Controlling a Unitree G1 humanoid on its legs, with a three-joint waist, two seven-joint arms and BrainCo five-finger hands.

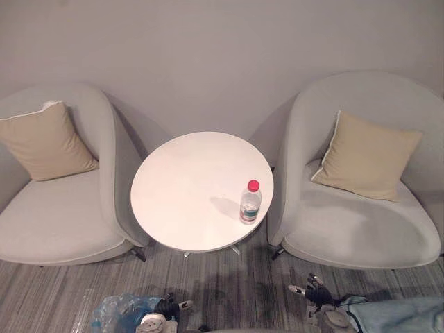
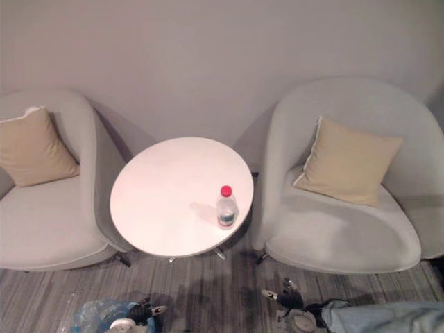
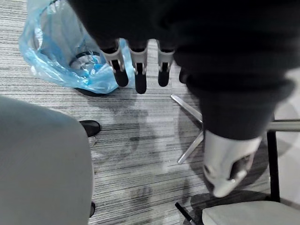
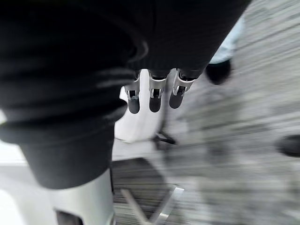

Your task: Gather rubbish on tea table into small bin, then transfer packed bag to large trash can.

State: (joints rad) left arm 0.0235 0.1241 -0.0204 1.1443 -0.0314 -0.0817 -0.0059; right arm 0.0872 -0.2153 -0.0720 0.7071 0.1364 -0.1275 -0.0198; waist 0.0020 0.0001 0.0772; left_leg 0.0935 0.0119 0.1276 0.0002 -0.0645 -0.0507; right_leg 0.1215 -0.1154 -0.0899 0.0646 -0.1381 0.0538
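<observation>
A clear water bottle point(image 1: 250, 202) with a red cap stands upright on the round white tea table point(image 1: 187, 180), near its right edge. The small bin point(image 3: 86, 61), lined with a crinkled blue bag point(image 1: 118, 310), sits on the floor in front of the table at the lower left. My left hand point(image 1: 161, 313) hangs low beside the bag, its fingers point(image 3: 140, 70) straight and holding nothing. My right hand point(image 1: 316, 295) hangs low at the lower right, well below the table top. Its fingers point(image 4: 152, 96) are straight too, and it is empty.
A grey armchair point(image 1: 62, 215) with a beige cushion point(image 1: 45, 142) stands left of the table. A second armchair point(image 1: 361, 222) with a cushion point(image 1: 365, 156) stands on the right. A person's light blue trouser leg point(image 1: 399, 313) lies at the lower right. The floor is striped grey carpet.
</observation>
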